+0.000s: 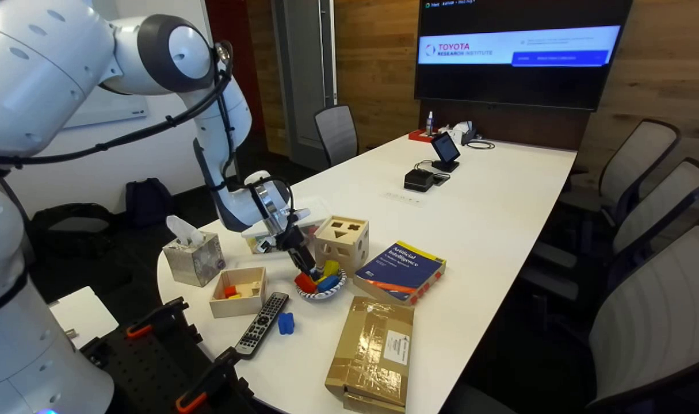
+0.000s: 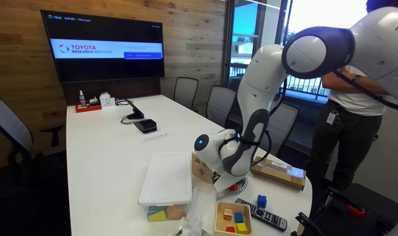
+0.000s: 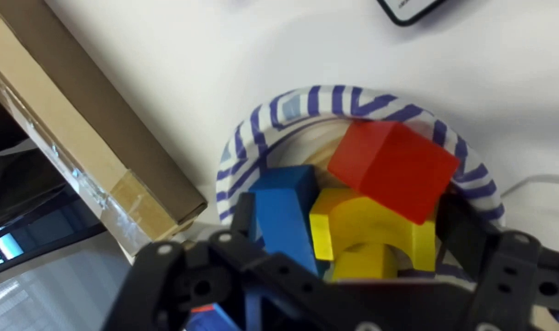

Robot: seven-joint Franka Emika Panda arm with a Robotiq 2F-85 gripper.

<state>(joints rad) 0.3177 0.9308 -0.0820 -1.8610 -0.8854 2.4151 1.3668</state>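
Straddling a blue block (image 3: 280, 218) and yellow arch (image 3: 360, 218) in a bowl (image 3: 325, 101), the gripper (image 3: 347, 209), fingers spread, holds nothing yet.

1. In both exterior views: set above the white table (image 1: 487, 190), near the arm (image 1: 182, 54), well back from the wall screen (image 2: 107, 49); angled down, facing the screen lengthwise, with the arm entering from opposite frame edges.
2. In wrist view: aimed down, close over the striped bowl (image 3: 325, 99).
3. Overlapping in both exterior views on white table, wall screen and arm; in all three on striped bowl and cardboard box (image 3: 104, 147).
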